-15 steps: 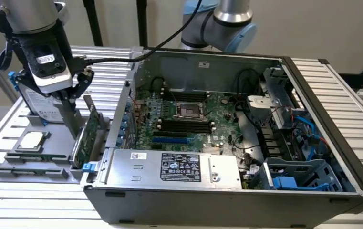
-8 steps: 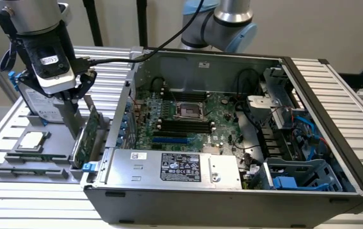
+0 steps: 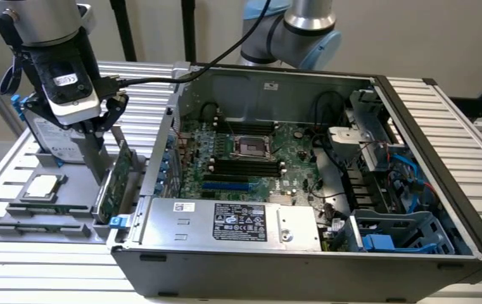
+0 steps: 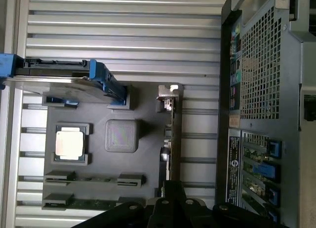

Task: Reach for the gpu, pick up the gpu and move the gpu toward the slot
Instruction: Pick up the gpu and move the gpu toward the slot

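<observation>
The gpu is a thin green card standing on its long edge in a grey holder at the exterior view's left, beside the open computer case. Its silver end bracket faces the hard drive. My gripper hangs just above the card's bracket end, closed and holding nothing. In the wrist view the gpu runs edge-on straight toward my gripper, its dark fingers shut together at the near end of the card's line. The motherboard's blue slot lies inside the case.
On the same holder sit a silver hard drive with blue rails, a square processor chip and memory sticks. The case wall stands close beside the card. A slatted metal table surrounds everything.
</observation>
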Controlling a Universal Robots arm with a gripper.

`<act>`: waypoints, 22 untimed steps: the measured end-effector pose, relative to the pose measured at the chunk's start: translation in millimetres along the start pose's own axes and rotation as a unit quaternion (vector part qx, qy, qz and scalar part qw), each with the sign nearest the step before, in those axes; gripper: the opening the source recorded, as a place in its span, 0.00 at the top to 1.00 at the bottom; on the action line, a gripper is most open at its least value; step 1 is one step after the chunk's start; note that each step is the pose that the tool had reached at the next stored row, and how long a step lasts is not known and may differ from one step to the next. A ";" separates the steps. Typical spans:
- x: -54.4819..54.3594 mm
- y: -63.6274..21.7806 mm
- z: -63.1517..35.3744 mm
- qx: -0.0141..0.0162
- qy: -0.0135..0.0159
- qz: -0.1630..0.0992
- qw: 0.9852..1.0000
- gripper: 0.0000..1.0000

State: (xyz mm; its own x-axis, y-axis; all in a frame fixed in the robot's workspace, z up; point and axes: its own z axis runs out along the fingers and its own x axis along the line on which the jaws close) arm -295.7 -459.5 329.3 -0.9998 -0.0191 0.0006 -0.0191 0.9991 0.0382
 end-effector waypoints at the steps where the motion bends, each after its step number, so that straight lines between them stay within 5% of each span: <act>1: 0.0 0.0 0.0 0.000 0.000 0.000 1.000 0.89; 3: 0.0 0.0 0.0 0.000 0.000 0.000 1.000 0.89; 11: 0.0 0.0 0.4 0.000 0.000 0.000 1.000 0.58; 22: 7.8 -0.2 19.9 0.002 -0.004 0.000 1.000 0.58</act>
State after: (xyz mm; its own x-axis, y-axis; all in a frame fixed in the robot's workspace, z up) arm -303.5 -459.0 309.4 -0.9998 -0.0191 -0.0080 -0.0193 0.9992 0.0350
